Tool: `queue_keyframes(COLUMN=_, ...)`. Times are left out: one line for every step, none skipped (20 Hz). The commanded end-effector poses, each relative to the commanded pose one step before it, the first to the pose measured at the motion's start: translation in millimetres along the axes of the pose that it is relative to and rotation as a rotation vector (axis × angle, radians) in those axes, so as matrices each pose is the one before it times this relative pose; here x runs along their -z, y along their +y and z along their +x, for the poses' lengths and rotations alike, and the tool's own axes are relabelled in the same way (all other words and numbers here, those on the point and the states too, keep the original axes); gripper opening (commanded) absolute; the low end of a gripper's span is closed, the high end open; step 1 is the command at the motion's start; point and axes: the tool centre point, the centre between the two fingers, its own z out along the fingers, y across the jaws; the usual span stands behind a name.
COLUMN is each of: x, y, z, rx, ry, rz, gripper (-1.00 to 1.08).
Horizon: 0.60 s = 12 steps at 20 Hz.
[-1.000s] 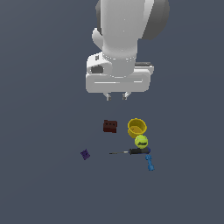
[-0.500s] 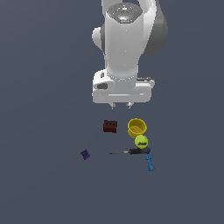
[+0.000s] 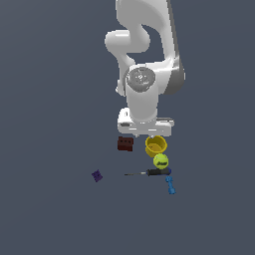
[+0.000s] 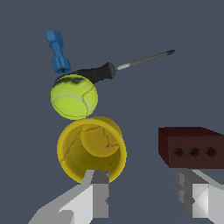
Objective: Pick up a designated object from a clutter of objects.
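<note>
The designated object, a small yellow cup point(image 3: 156, 146) point(image 4: 92, 148), stands upright and open within the clutter of objects, with a yellow-green ball point(image 3: 161, 161) point(image 4: 74, 96) right against it. My gripper point(image 3: 144, 136) point(image 4: 146, 192) hangs low over the gap between the cup and a dark red-brown brick point(image 3: 125, 144) point(image 4: 192, 146). It is open with nothing between its fingers. In the wrist view one finger point(image 4: 98, 192) lies over the cup's rim and the other finger point(image 4: 192, 197) sits by the brick.
A black-handled screwdriver point(image 3: 149, 173) point(image 4: 94, 73) lies beyond the ball, and a small blue dumbbell-shaped piece point(image 3: 170, 185) point(image 4: 57, 50) lies past it. A purple block point(image 3: 97, 175) sits apart toward the exterior view's left.
The arm has come down steadily, bringing the open gripper from well above the clutter to just over the cup and brick. The objects have not moved.
</note>
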Motion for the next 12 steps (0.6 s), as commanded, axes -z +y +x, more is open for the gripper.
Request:
queue_keyframes(x=-26.08, y=-2.65, z=-4.64, rx=-0.04635, ry=-0.02012, rz=0.01776, gripper=0.28)
queue_keyframes(x=-8.54, y=-0.41, z=-1.72, rx=-0.01525, ry=-0.00692, rz=0.00495, gripper=0.28)
queue_keyframes(x=-7.71, y=-0.23, z=-1.61, rx=-0.01398, ry=-0.00624, rz=0.00422, gripper=0.28)
queue_keyframes(x=-6.88, y=-0.09, z=-1.49, rx=-0.01266, ry=-0.00557, rz=0.00357, gripper=0.28)
queue_keyframes(x=-6.05, y=0.01, z=-1.34, rx=-0.01128, ry=-0.00490, rz=0.00299, gripper=0.28)
queue_keyframes(x=-5.23, y=0.08, z=-1.19, rx=-0.00987, ry=-0.00423, rz=0.00246, gripper=0.28)
queue_keyframes(x=-4.42, y=0.11, z=-1.02, rx=-0.00840, ry=-0.00357, rz=0.00199, gripper=0.28)
queue_keyframes(x=-3.61, y=0.13, z=-0.85, rx=-0.00691, ry=-0.00291, rz=0.00156, gripper=0.28)
queue_keyframes(x=-2.80, y=0.13, z=-0.66, rx=-0.00541, ry=-0.00226, rz=0.00118, gripper=0.28)
queue_keyframes(x=-2.00, y=0.10, z=-0.47, rx=-0.00388, ry=-0.00161, rz=0.00082, gripper=0.28)
queue_keyframes(x=-1.20, y=0.07, z=-0.28, rx=-0.00234, ry=-0.00097, rz=0.00049, gripper=0.28)
queue_keyframes(x=-0.38, y=-0.05, z=-0.14, rx=-0.00063, ry=-0.00026, rz=0.00013, gripper=0.28)
